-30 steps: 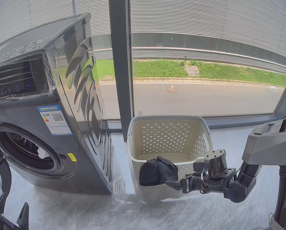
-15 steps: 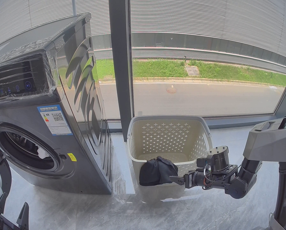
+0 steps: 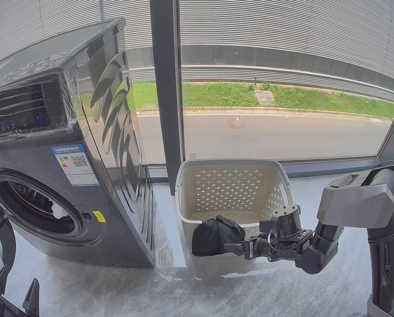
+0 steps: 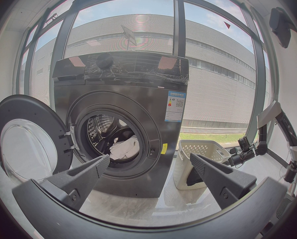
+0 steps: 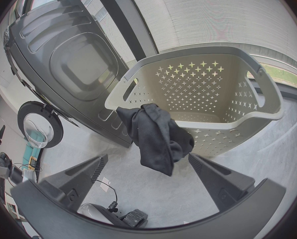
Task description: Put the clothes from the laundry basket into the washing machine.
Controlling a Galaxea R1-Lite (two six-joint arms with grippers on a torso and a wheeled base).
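Looking down, we see the black garment [image 3: 217, 236] draped over the near left rim of the laundry basket [image 3: 232, 163], our right gripper [image 3: 232, 248] just right of it with fingers spread wide, and our left gripper [image 4: 149, 157], fingers likewise wide apart and empty, low before the washing machine [image 3: 73, 155]

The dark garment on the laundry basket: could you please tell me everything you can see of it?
The dark garment is a charcoal, soft-looking cloth, bunched and creased. It is draped over the near front rim of the cream laundry basket, towards the corner nearest the washing machine, and most of it hangs down the outer wall. The right pincer is open, with its fingers either side of the hanging end and not closed on it.
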